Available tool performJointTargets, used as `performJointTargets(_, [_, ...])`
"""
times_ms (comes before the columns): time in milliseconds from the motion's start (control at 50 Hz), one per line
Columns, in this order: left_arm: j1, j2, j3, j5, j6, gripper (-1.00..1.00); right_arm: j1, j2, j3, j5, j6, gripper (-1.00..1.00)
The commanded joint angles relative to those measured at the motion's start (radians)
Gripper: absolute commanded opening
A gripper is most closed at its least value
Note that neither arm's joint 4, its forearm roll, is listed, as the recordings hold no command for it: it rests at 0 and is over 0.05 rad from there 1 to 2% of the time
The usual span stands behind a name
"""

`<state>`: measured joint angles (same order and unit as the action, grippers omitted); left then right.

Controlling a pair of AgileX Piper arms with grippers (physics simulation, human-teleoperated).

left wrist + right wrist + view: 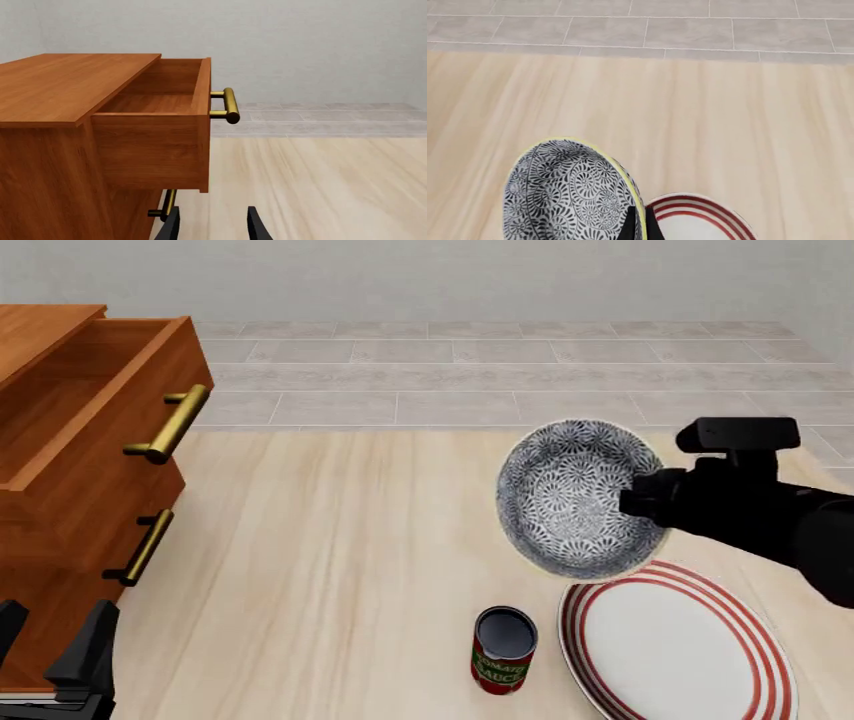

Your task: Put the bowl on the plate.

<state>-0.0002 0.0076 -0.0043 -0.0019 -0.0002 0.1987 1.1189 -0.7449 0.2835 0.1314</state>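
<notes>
The grey-and-white floral bowl hangs tilted in the air, its opening facing the camera, with my right gripper shut on its right rim. It is above the far-left edge of the red-ringed white plate, which lies flat on the table. In the right wrist view the bowl fills the lower left, its rim pinched in the right gripper, and part of the plate shows beyond. My left gripper stands open and empty at the near left, also shown open in its own view.
A small red can stands just left of the plate. A wooden cabinet with an open top drawer and brass handles occupies the left side, close to my left gripper.
</notes>
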Motion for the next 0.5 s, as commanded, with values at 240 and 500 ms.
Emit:
performJointTargets(240, [0.000,0.000,0.000,0.000,0.000,1.00,-0.142,-0.231,0.145,0.092,0.024,-1.00])
performJointTargets(500, [0.000,0.000,0.000,0.000,0.000,1.00,-0.192,-0.318,0.210,0.123,0.036,-1.00])
